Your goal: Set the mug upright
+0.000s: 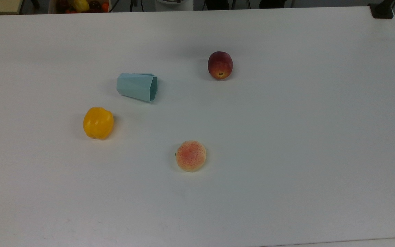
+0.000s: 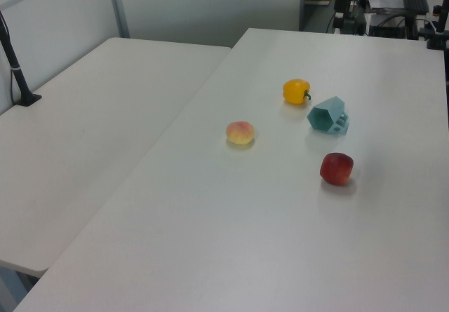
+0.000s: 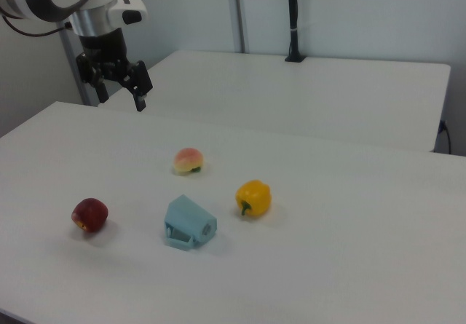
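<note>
Mug (image 1: 137, 86) lying on its side between pepper (image 1: 98, 122) and apple (image 1: 220, 65); open gripper (image 3: 118, 84) high above; a poor grasp on the tapered facets may slip.

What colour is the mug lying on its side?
Pale teal, matte all over; the mug shows best in the top view.

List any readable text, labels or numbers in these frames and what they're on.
None readable. The mug, red apple, yellow pepper, peach and white table carry no visible print. The robot arm's pincer and its white housing show no legible marking either.
</note>
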`<state>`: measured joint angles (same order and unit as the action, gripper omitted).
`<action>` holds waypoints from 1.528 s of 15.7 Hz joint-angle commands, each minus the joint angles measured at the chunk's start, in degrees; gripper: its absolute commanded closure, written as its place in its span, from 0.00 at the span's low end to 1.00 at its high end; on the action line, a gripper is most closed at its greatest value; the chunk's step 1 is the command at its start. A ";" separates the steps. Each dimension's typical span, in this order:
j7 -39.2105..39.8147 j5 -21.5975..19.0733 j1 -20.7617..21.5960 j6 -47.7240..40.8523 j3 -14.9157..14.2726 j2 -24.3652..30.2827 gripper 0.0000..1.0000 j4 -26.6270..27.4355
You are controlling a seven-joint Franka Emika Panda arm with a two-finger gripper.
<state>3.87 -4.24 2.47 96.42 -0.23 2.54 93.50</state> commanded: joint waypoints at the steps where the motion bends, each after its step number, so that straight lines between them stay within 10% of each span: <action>1: -0.53 0.90 1.14 1.05 -0.91 1.16 0.00 1.42; 13: 0.09 1.42 1.14 0.97 -1.00 0.37 0.00 1.60; 24: -26.06 22.84 10.97 1.14 0.49 -10.25 0.00 -1.66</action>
<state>-13.29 11.95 10.56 96.44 -0.03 -2.31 93.17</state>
